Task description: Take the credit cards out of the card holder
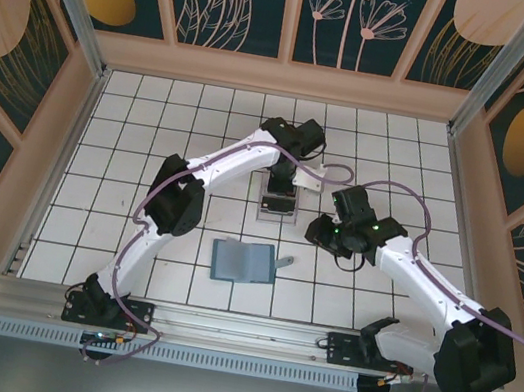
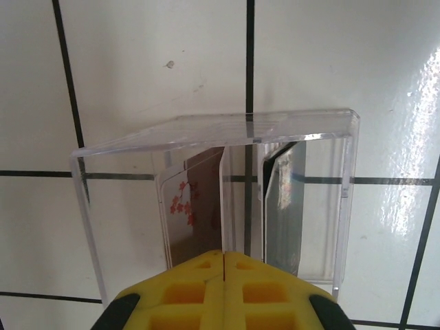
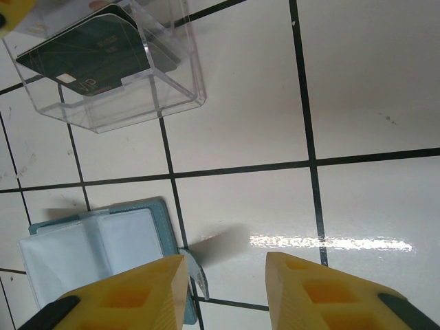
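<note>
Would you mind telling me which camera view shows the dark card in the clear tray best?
The right wrist view: the dark card lies face-up in the clear tray, its chip visible. The left wrist view catches it steeply through the tray wall; top external shows a small dark patch.

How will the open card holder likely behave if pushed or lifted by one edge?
The card holder lies open and flat, so a push would probably slide it over the glossy tiles, not tip it. Thin and book-like, it may fold if lifted by one edge.
</note>
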`<state>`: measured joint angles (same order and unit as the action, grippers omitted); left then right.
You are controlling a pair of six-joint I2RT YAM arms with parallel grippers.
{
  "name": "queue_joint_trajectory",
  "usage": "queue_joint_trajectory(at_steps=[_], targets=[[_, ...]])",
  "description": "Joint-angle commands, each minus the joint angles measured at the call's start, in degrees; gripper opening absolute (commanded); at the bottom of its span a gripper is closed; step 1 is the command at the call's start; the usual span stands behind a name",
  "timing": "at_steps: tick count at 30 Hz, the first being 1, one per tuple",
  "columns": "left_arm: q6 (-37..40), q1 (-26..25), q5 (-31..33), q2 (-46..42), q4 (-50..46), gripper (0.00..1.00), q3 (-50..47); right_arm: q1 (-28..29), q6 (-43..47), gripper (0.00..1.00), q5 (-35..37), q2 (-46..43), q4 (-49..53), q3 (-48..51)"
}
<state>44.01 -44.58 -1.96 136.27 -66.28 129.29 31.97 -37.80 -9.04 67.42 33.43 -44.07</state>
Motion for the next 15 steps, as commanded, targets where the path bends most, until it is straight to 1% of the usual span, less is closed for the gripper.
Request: queue_joint_trajectory(at_steps=[1, 5, 6, 10, 15], targets=[[-1.47, 0.06, 2.27, 1.07, -1.31, 0.08, 2.26, -0.32, 0.54, 0.36, -0.01, -1.47, 0.43, 0.88], [-2.06, 0.02, 4.19, 0.49, 0.31, 0.23, 3.38, -0.28, 0.46, 0.36, 0.33, -2.06, 1.1, 0.61], [-2.08, 0.02, 4.53, 0.48, 0.3, 0.25, 3.64, -0.3, 0.36, 0.36, 0.42, -2.22, 0.95, 0.65], [-1.97, 0.09, 5.36, -0.68, 1.23, 0.29, 3.63, -0.32, 0.18, 0.36, 0.34, -2.48, 0.68, 0.49], [-2.51, 0.05, 5.16, -3.04, 2.56, 0.3, 2.64, -0.32, 0.44, 0.36, -0.73, -1.49, -0.46, 0.58]])
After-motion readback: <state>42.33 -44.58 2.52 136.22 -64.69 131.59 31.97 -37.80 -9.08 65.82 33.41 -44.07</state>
